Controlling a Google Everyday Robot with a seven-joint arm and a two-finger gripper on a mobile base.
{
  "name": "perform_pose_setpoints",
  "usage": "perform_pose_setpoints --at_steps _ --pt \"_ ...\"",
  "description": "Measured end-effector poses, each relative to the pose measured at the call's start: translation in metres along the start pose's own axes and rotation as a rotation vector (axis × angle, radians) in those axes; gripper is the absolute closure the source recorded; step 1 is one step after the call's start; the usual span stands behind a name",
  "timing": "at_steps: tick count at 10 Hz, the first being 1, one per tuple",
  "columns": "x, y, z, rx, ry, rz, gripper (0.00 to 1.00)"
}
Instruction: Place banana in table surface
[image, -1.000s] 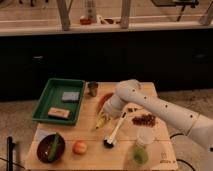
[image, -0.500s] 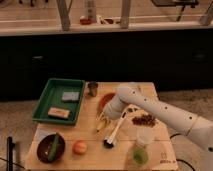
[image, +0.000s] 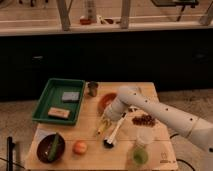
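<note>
Banana (image: 101, 128): small, pale yellow, long and slightly curved. It runs at a slant, its upper end towards the orange-red bowl (image: 105, 100) and its lower end towards the table's near edge.
Banana's place: near the middle of the table surface (image: 84, 125), just below the orange-red bowl and just left of a white-handled utensil (image: 114, 134) with a dark end. I cannot tell whether it rests on the wood or is lifted off it.
Table surface: light tan wood with plank seams, square, carrying all the items.
Gripper (image: 107, 120): at the end of the white arm (image: 160, 112), which reaches in from the right. It points down and left, right at the banana's upper end.
Gripper's state: slightly apart, but cannot tell whether opening or clamped on the fruit – nothing shows it. Contact with the banana is unclear.
Left side: green tray (image: 44, 102) holding a grey pad (image: 70, 96) and a tan block (image: 59, 112).
Front edge: dark bowl (image: 42, 148) with a green vegetable (image: 54, 146), and beside it a round orange fruit (image: 79, 147).
</note>
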Motion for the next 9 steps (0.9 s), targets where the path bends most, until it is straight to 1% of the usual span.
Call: perform_pose_setpoints --at_steps 1,2,4,5,7,8,9 --pt "0.001 0.002 0.002 -0.002 -0.003 0.001 0.81" --pt "0.001 0.002 0.002 0.0 0.0 0.001 0.72" --pt "-0.002 -0.009 0.003 0.002 0.005 -0.009 0.54" --pt "-0.004 -0.016 0.004 0.005 0.007 -0.014 0.41" --pt "-0.004 -0.025 0.005 0.006 0.003 -0.023 0.24" --pt "-0.005 -0.029 0.006 0.005 -0.002 -0.03 0.2" --pt "-0.005 -0.031 0.007 0.006 -0.007 -0.034 0.2"
